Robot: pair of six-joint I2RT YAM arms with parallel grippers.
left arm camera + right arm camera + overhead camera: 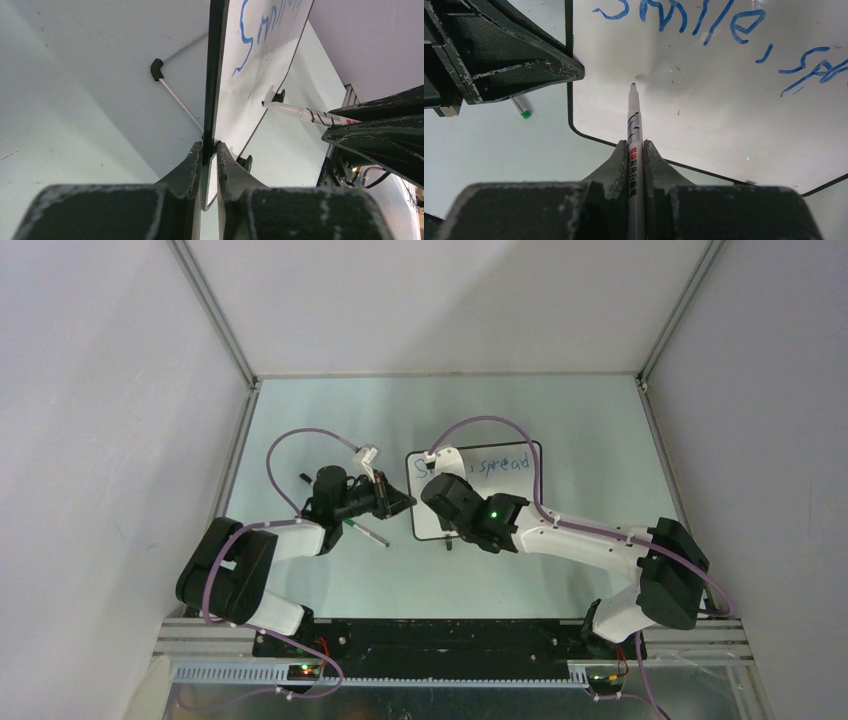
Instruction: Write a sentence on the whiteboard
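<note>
Where whiteboard point(510, 485) sits, table point(560, 420) pale green, walls point(100, 390) grey.

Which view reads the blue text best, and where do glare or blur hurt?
Right wrist: the sentence sharp, no glare, faint shadow on the whiteboard at the marker tip. Left wrist: board edge-on, text skewed. Top external: text tiny, partly behind the right arm.

Blue sentence point(716, 22) "Smile, spread" on whiteboard point(724, 130)

whiteboard point(704, 125) white, black frame; sentence point(503, 465) blue; marker point(634, 125) white, black bands, red label; pen point(521, 109) at marker's 9 o'clock green-tipped
</note>
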